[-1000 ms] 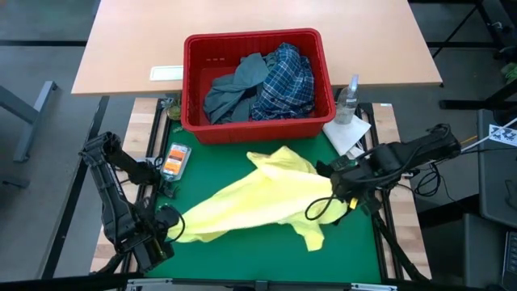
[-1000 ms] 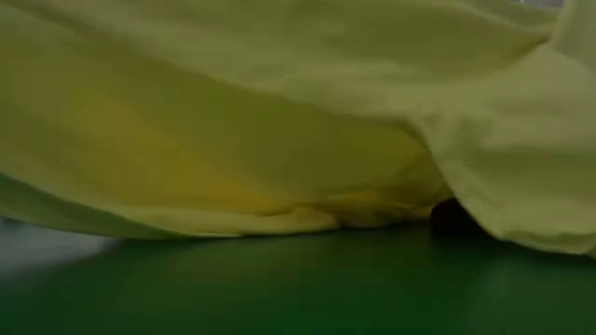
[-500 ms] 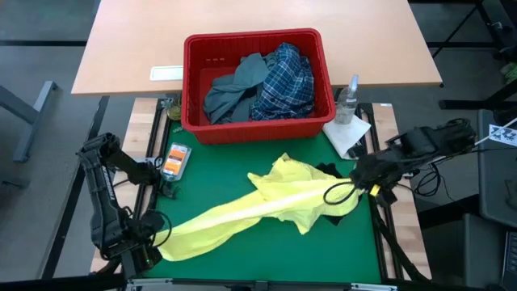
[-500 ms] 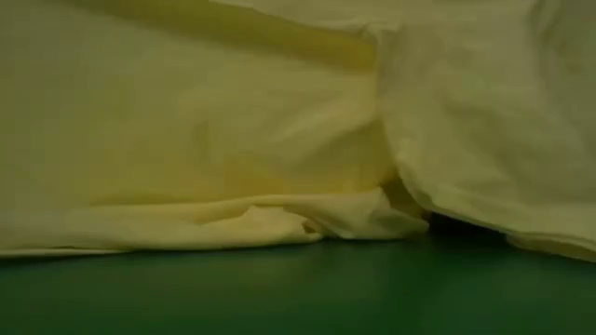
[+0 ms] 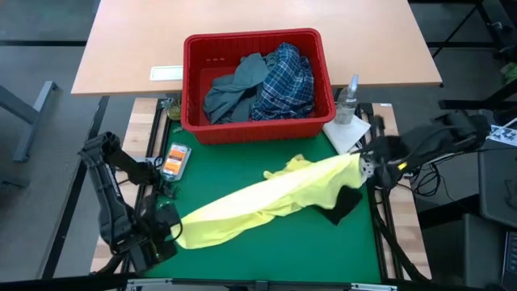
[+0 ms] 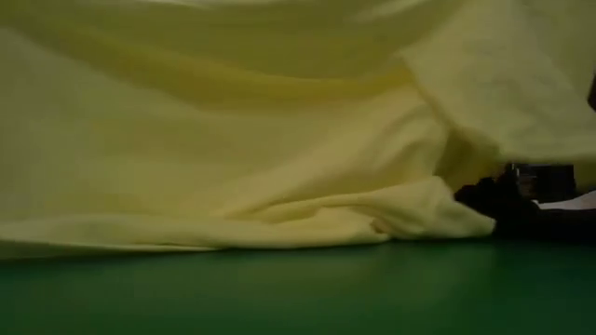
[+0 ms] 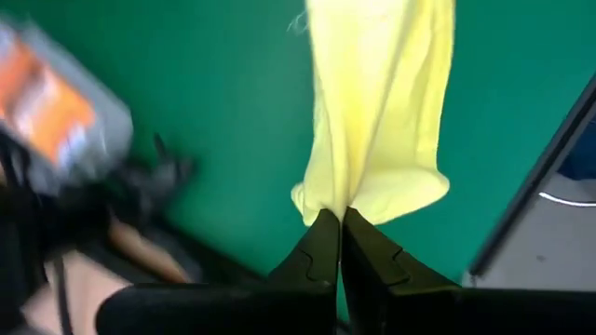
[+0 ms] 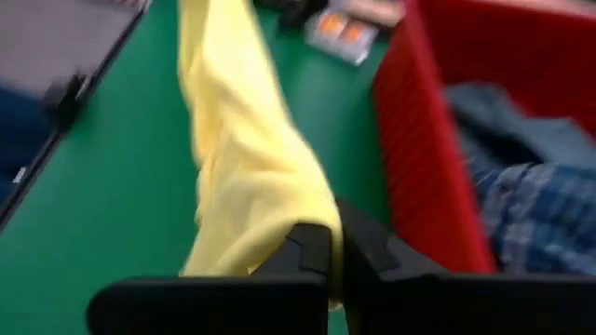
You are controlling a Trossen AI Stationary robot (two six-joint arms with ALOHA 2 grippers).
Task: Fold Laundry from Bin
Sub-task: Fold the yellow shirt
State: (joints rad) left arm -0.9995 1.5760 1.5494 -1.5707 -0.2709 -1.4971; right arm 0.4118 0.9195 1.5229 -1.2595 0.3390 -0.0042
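Currently both grippers, left (image 5: pixel 171 230) & right (image 5: pixel 361 164), are clamped on opposite ends of yellow garment (image 5: pixel 266 198), stretched over green mat (image 5: pixel 266 250) below bin (image 5: pixel 254 125); over-pulling could slip a corner.

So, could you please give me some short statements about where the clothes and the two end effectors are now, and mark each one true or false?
1. The yellow garment is stretched between both end effectors. True.
2. The left end effector is open and holds nothing. False: it is shut on one end of the yellow garment.
3. The plaid shirt lies inside the red bin. True.
4. The right end effector is reaching into the bin. False: it is at the right edge of the green mat, shut on the yellow garment.
5. The bin is empty. False: it holds the plaid shirt and a grey-blue garment.
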